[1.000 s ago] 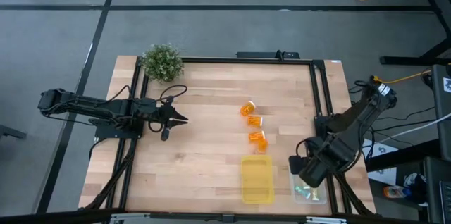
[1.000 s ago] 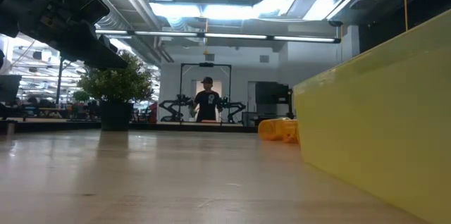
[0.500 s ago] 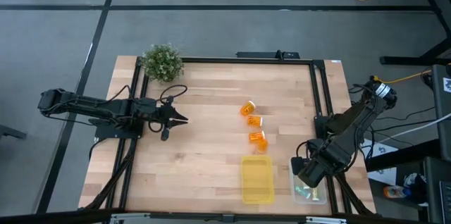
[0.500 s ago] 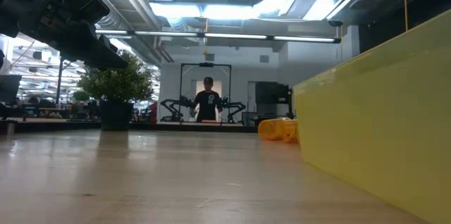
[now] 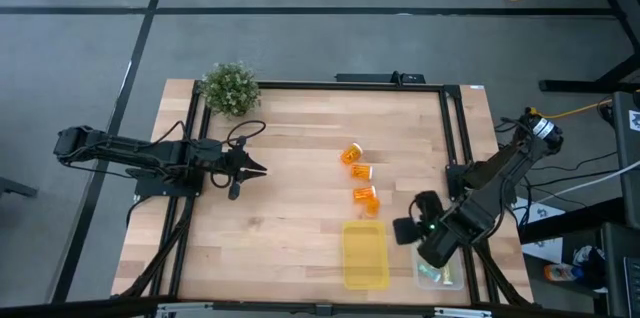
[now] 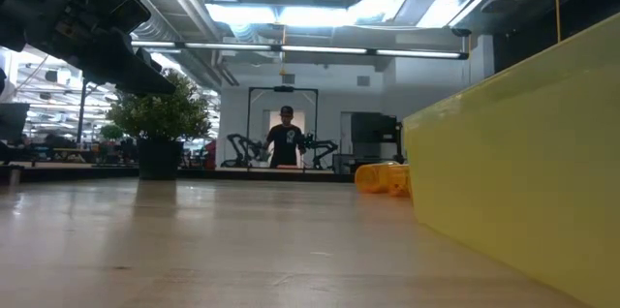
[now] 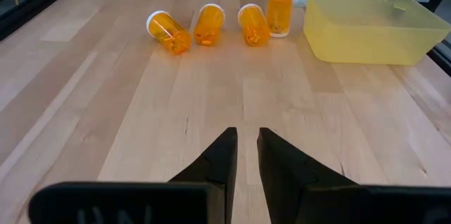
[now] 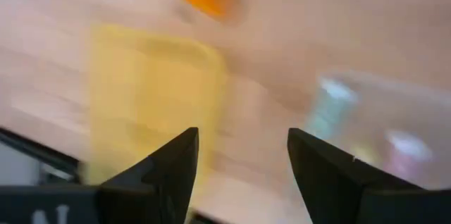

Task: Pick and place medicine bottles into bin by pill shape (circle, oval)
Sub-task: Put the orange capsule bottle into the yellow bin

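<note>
The right claw point(image 8: 239, 175) gapes wide and empty above the blurred yellow plastic bin point(image 8: 151, 90) and clear bin point(image 8: 373, 122). No label is legible on the translucent orange bottles point(image 7: 211, 25). The left claw point(image 7: 245, 155) waits nearly closed, empty.

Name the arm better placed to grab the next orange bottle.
Right. The right gripper, open, hovers beside the yellow bin, close to the orange bottles; the left gripper waits farther off.

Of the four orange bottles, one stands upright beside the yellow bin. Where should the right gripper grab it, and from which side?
Probably the upright orange bottle is best gripped across its round body, below the top, coming down from above. It stands close to the yellow bin and a lying bottle, so a sideways approach looks crowded. The right gripper is open nearby.
</note>
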`<state>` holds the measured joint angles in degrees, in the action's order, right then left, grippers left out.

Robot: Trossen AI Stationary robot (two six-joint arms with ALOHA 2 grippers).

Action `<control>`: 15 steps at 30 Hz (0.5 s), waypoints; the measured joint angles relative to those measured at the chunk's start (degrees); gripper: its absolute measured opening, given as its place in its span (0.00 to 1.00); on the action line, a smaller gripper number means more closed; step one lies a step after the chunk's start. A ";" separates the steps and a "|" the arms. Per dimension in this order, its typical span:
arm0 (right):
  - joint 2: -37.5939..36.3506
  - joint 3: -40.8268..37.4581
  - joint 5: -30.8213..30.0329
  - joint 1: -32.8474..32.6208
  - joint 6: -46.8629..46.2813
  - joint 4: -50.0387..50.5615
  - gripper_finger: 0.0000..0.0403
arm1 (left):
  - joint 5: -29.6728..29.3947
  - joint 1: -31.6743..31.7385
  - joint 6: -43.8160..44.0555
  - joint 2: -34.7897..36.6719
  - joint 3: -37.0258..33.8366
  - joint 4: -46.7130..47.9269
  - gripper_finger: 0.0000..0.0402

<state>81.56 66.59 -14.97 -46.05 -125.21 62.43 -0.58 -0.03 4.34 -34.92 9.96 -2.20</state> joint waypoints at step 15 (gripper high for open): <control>0.00 0.00 -21.59 13.30 27.47 -1.65 0.55 | 0.00 0.02 0.04 0.02 0.00 0.00 0.13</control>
<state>81.56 66.59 -36.56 -32.74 -97.74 60.78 -0.58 -0.01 4.38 -34.90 9.96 -2.20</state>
